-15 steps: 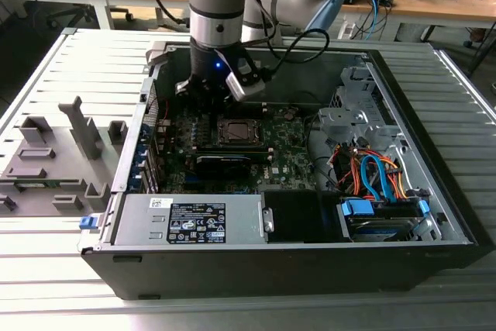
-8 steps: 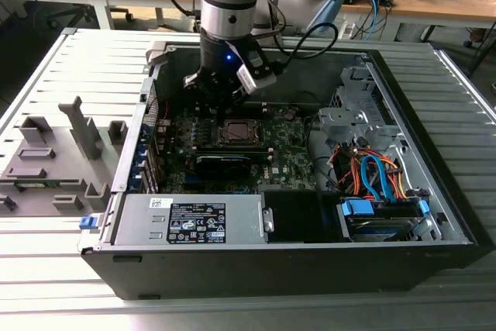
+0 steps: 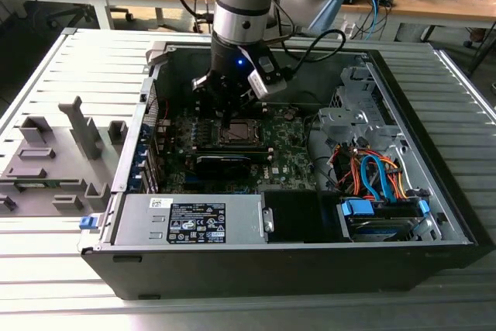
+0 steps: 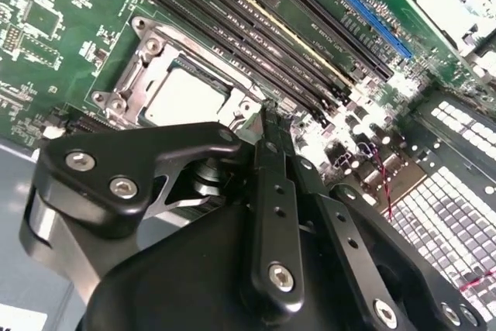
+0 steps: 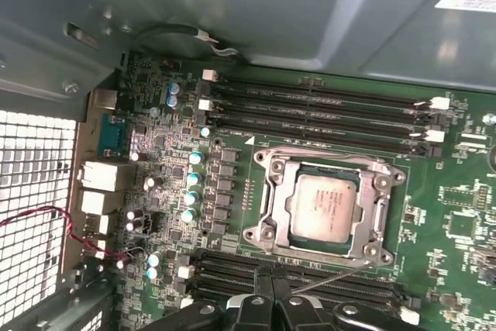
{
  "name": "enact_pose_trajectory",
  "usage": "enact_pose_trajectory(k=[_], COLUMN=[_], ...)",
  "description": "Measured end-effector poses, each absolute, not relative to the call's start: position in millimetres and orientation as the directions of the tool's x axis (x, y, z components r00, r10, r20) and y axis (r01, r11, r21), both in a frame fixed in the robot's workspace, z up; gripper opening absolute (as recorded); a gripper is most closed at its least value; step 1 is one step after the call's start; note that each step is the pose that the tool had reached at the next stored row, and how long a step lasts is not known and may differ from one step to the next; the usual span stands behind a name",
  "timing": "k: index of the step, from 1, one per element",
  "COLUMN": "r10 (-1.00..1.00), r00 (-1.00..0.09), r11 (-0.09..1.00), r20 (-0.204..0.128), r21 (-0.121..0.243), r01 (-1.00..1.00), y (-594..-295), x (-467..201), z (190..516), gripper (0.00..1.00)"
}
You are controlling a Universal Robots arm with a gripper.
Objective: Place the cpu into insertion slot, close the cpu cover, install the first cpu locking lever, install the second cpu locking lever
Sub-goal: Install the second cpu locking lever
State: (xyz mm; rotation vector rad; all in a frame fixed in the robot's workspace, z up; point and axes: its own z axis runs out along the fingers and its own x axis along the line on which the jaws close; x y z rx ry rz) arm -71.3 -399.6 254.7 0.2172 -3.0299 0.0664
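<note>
Lying flat, cpu (image 5: 324,201) faces up in insertion slot (image 5: 273,170).

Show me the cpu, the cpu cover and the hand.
cpu (image 5: 324,203), first wrist view, middle of its metal top.
cpu cover (image 5: 381,208), first wrist view, frame's side bar.
hand (image 4: 267,125), second wrist view, fingertip end.

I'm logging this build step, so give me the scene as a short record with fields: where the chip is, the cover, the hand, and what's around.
cpu: silver-grey top seated in the insertion slot
cpu cover: metal frame lying down around the chip
hand: fingers closed together, holding nothing, just beside the socket edge next to a thin metal lever
board: green motherboard inside an open computer case
nearby: long black memory slots on the socket's other side
</note>
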Motion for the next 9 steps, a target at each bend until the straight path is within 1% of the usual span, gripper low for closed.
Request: enact_pose_trajectory(k=[5,9], r10=[-0.14,-0.139], r00=[-0.984,-0.984], r11=[0.989,0.989], r20=[0.112,0.111], r21=[-0.038,-0.04], r01=[-0.145,-0.145], y=[-400,-400], x=[-71,-71], z=[250,265], gripper=[0.11,0.11])
